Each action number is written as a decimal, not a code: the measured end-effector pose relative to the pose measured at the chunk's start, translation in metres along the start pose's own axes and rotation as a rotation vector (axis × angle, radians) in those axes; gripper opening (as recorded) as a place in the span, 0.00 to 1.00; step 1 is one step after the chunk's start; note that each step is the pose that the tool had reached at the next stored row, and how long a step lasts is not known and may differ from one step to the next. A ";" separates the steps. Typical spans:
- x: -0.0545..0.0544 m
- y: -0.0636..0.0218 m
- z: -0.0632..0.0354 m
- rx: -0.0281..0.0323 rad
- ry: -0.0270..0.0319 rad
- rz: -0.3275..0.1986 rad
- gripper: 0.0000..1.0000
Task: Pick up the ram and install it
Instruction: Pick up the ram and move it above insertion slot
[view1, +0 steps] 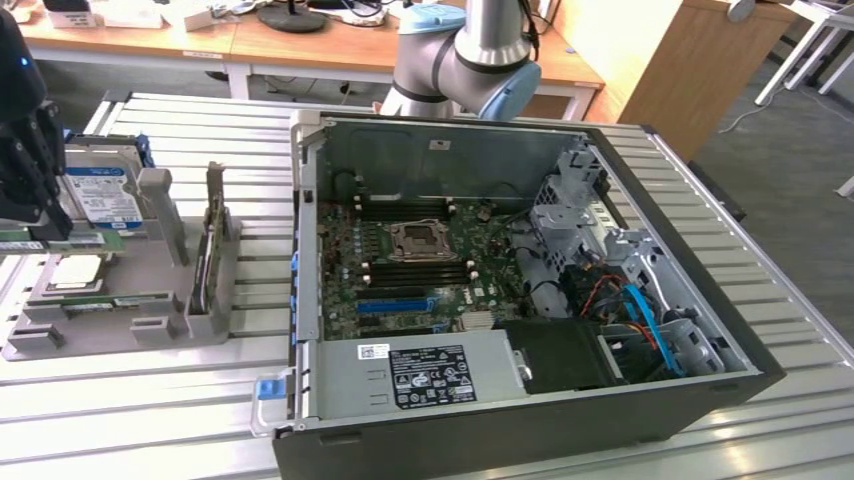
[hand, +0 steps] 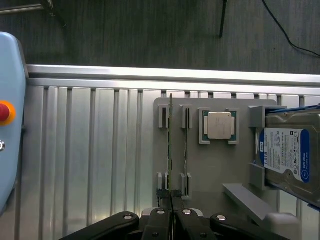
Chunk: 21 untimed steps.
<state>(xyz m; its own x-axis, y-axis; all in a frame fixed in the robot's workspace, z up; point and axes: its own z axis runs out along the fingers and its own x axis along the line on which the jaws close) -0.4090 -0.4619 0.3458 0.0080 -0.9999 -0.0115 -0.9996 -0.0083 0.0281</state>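
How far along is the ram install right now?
The pickup is done: the ram is out of its slot on the grey tray, and the motherboard shows no stick fitted. In hand: the claw holds the ram over the tray. Only the install is left.

I take this for a robotics lab: a slatted aluminium bench (view1: 134, 420) carries an opened PC tower (view1: 441, 180); wooden office desks (view1: 134, 45) stand behind it.
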 end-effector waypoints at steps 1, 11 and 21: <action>0.000 0.0000 -0.0004 0.0000 0.0000 0.000 0.12; 0.000 0.0001 -0.0043 0.0000 0.0000 0.000 0.12; 0.000 0.0002 -0.0070 0.0000 0.0000 0.000 0.12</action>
<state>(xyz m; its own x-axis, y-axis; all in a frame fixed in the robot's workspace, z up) -0.4090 -0.4619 0.3528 0.0080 -0.9999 -0.0115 -0.9996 -0.0083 0.0281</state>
